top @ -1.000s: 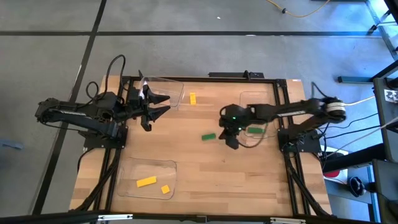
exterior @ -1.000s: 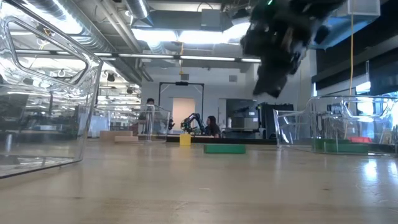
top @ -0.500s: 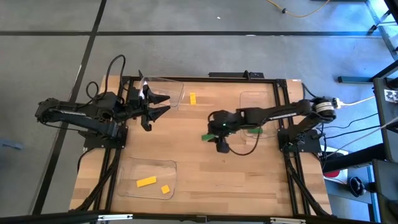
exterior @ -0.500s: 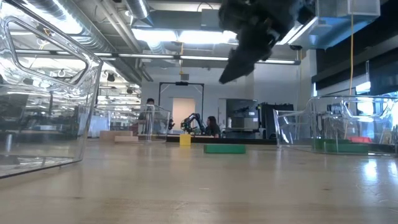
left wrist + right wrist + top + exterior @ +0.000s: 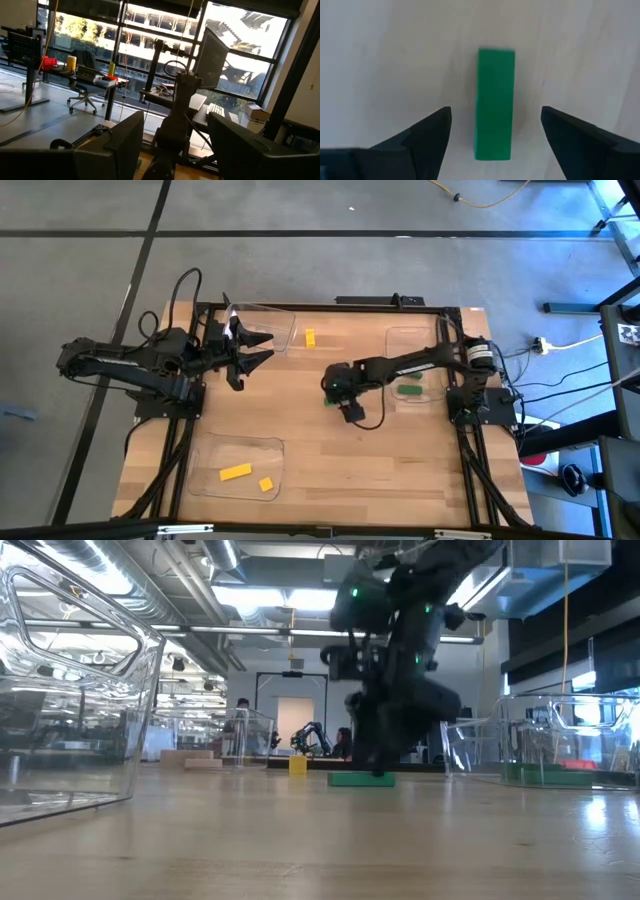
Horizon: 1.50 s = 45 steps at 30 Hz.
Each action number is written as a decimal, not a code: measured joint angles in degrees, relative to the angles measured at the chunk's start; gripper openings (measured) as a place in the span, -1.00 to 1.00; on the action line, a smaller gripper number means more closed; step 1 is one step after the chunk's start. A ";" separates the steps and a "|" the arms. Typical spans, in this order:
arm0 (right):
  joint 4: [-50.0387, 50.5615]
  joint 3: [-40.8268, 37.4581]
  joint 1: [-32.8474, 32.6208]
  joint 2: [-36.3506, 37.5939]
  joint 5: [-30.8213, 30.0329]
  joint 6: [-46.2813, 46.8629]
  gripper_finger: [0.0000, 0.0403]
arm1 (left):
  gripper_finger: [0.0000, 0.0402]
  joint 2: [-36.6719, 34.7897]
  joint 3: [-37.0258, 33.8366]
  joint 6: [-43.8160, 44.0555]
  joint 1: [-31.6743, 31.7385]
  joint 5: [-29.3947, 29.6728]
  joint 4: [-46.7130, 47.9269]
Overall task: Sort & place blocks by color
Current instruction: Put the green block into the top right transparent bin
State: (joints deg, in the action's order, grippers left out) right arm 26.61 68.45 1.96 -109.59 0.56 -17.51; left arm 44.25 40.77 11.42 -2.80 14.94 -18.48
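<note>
A green bar block (image 5: 494,104) lies flat on the wooden table near its middle, also seen in the low view (image 5: 360,779). My right gripper (image 5: 496,111) points down over it, open, with one finger on either side of the bar's long sides and clear of them. Another green block (image 5: 408,390) lies in the clear tray (image 5: 415,340) at the right. A yellow block (image 5: 310,337) rests on the table toward the far edge. Two yellow blocks (image 5: 235,471) (image 5: 266,484) lie in the near-left tray (image 5: 205,450). My left gripper (image 5: 262,348) waits open, raised, at the far left.
A third clear tray (image 5: 270,315) stands at the far left, just beyond my left gripper. Bare wood lies between the trays and along the near edge. Black frame rails (image 5: 180,450) run along both sides of the table.
My right gripper has gone from beside the right tray toward the table's left and down, over the green bar. It has rolled about its own axis, tipped further downward, and opened. The green bar has kept its place.
</note>
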 joint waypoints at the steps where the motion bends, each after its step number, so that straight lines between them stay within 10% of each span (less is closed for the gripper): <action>1: 0.13 0.00 0.25 -0.65 -0.14 -0.54 0.53 | 0.06 0.00 0.00 0.00 0.01 0.00 0.00; 10: 1.43 -0.12 0.89 -2.22 0.46 -0.73 0.24 | 0.06 0.00 0.00 0.00 0.01 0.00 0.00; 18: 2.80 -0.16 0.85 -2.23 2.49 -0.56 -0.47 | 0.06 0.00 0.00 0.00 0.02 0.00 0.00; 34: 8.50 -3.73 1.16 6.05 6.49 8.58 -0.48 | 0.06 0.00 0.00 0.00 0.01 0.00 0.00; 45: -20.65 -28.73 -1.37 30.04 8.27 38.06 -0.48 | 0.06 -0.02 0.01 -0.72 0.06 -2.23 0.96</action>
State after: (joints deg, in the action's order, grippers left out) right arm 5.96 39.72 0.59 -79.55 8.83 20.55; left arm 44.23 40.78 10.70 -2.74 12.71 -17.52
